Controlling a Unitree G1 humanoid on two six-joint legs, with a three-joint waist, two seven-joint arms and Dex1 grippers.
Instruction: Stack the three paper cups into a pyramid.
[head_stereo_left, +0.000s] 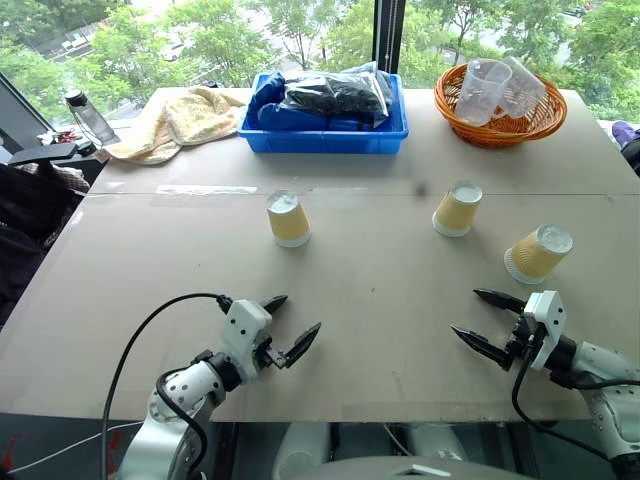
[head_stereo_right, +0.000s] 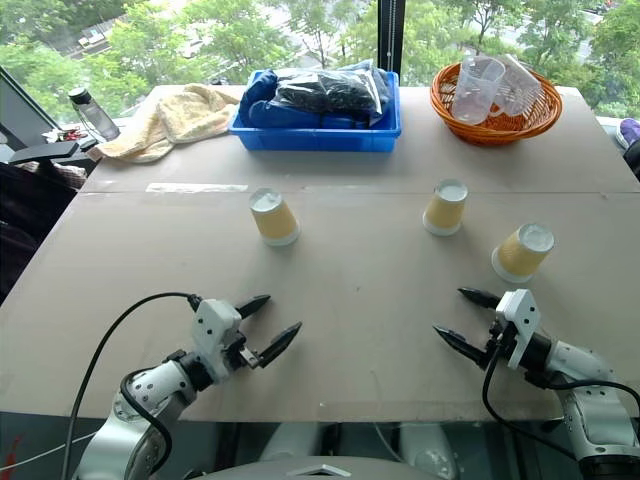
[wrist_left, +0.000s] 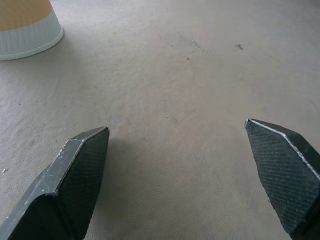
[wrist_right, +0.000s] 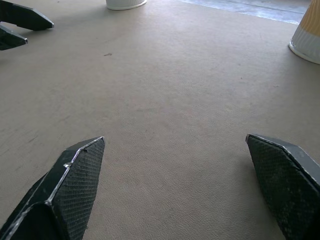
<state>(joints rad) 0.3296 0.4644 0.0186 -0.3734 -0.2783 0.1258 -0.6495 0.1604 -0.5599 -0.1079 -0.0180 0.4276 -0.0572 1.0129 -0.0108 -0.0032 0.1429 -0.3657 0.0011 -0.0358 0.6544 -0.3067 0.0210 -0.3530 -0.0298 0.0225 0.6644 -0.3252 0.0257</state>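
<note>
On the bench (head_stereo_left: 360, 300), nearer the robot than the blue bin (head_stereo_left: 325, 120), three paper cups stand upside down, wide white rims on the surface and white bases up. Left cup (head_stereo_left: 288, 218) sits almost straight in front of the bin. Middle cup (head_stereo_left: 457, 209) is off toward the bin's right. Right cup (head_stereo_left: 538, 252) is farther right again and nearer the robot, looking tilted. All three well apart; no pyramid begun.

Left claw (head_stereo_left: 289, 328) hovers low over bare bench, well short of the left cup, fingers spread wide, holding nothing. Right claw (head_stereo_left: 484, 320) likewise gapes empty, just short of the right cup.

Handling judgement: cups look very light, thin-walled, easily crushed or knocked sliding on the smooth surface. Tapered sides mean a grip set too high may squeeze off toward the narrow base. Best hold seems the tan mid-wall, fingers on opposite sides, gentle closure. Rim area is stiffer but sits against the bench. Top cup will need a soft release; the base pair could scatter at a nudge.
</note>
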